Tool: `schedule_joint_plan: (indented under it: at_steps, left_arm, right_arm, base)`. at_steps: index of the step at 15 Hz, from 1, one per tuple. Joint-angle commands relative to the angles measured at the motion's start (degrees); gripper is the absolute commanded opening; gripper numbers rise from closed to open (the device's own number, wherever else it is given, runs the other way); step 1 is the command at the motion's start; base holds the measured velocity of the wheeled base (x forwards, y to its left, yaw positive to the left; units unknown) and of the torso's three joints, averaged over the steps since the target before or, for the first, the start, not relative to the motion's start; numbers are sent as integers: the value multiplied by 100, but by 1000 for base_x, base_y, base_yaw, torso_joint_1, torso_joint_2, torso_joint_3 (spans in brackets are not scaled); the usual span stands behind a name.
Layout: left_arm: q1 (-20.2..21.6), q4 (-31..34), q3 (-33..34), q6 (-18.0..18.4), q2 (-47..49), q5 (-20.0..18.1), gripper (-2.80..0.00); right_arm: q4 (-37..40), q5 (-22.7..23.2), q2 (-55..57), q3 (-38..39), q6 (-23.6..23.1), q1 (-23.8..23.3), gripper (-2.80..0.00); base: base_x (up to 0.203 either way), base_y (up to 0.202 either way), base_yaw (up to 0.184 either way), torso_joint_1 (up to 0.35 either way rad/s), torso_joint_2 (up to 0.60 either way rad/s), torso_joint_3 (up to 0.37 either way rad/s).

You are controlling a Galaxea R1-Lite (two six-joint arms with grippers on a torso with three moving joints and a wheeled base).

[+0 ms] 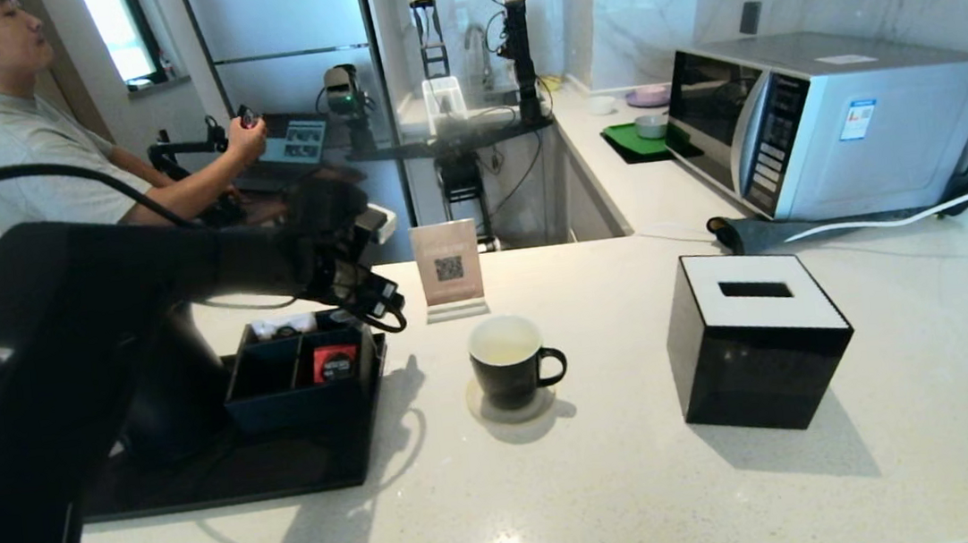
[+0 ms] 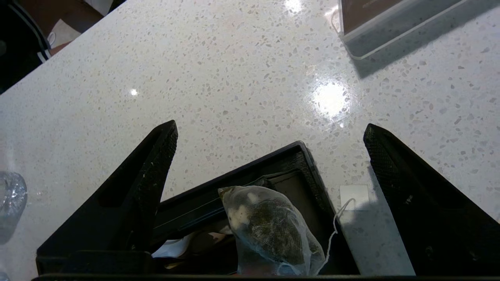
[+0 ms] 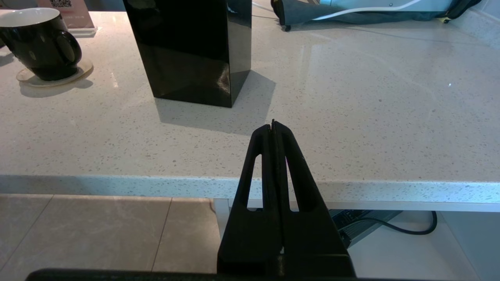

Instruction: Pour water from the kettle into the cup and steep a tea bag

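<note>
The cup (image 1: 507, 363), a black mug with a white inside, stands on a round coaster mid-counter; it also shows in the right wrist view (image 3: 39, 43). Whether water is in it I cannot tell. The tea bag (image 2: 269, 230), a mesh pouch of dark leaves, lies in a corner compartment of the black organiser box (image 1: 297, 372). Its string runs over the rim to a white tag (image 2: 353, 197) on the counter. My left gripper (image 2: 270, 125) hangs open above that corner, touching nothing. My right gripper (image 3: 272, 123) is shut and empty, low at the counter's front edge. The kettle is hidden.
The organiser stands on a black tray (image 1: 236, 477). A black tissue box (image 1: 756, 337) is right of the cup, a QR-code sign (image 1: 449, 268) behind it. A microwave (image 1: 828, 123) and cables sit at the back right. A person sits beyond the counter at the back left.
</note>
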Motion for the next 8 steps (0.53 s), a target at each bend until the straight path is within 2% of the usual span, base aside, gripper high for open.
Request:
schedule_joint_plan:
  at_steps: [1,8]
  left_arm:
    - [20,-1,-12,15,20,14,0]
    - [91,-3,-29,24,72,110,0]
  right_arm:
    - [0,4,7,0,0,2,-280]
    - [0,4,7,0,0,2,-280]
  base:
    - [0,0,0,0,0,0]
    - [0,0,0,0,0,0]
